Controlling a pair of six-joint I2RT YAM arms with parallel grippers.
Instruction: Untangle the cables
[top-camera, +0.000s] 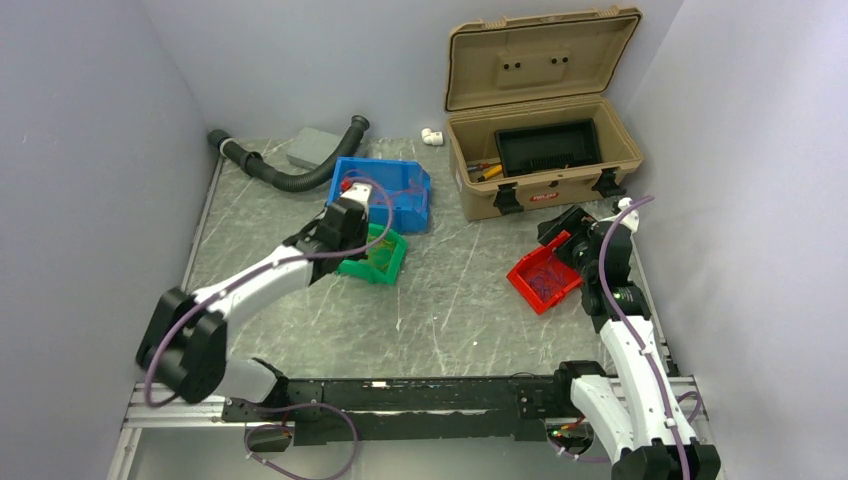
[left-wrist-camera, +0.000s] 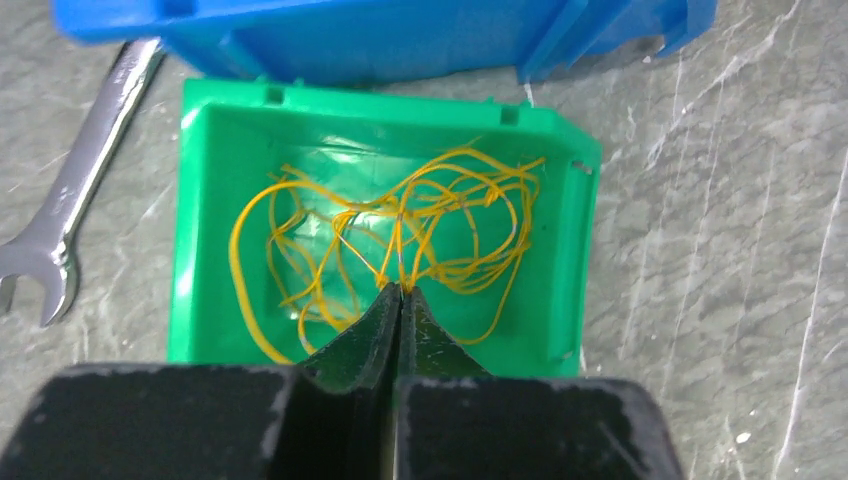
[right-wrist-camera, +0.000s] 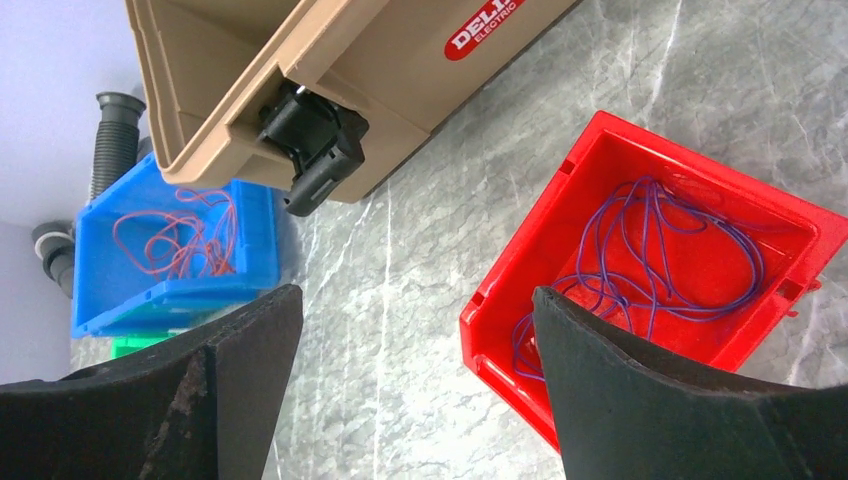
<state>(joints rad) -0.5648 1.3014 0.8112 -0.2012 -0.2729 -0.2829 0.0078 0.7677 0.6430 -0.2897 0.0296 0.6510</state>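
Observation:
A loose tangle of yellow cables (left-wrist-camera: 420, 215) lies in the green bin (left-wrist-camera: 380, 100). My left gripper (left-wrist-camera: 400, 290) hangs over the bin's near side, shut on strands of that tangle, which meet at its tips. Orange-red cables (right-wrist-camera: 180, 235) sit in the blue bin (right-wrist-camera: 100, 290) just behind the green one. Purple cables (right-wrist-camera: 680, 250) are looped inside the red bin (right-wrist-camera: 505, 345). My right gripper (right-wrist-camera: 415, 292) stands open over bare table at that bin's left edge, its right finger over the bin's near corner, holding nothing.
A steel wrench (left-wrist-camera: 80, 190) lies left of the green bin. An open tan toolbox (top-camera: 540, 150) stands at the back right, behind the red bin (top-camera: 520, 272). A black corrugated hose (top-camera: 290, 175), a grey block (top-camera: 313, 148) and a white fitting (top-camera: 432, 136) line the back.

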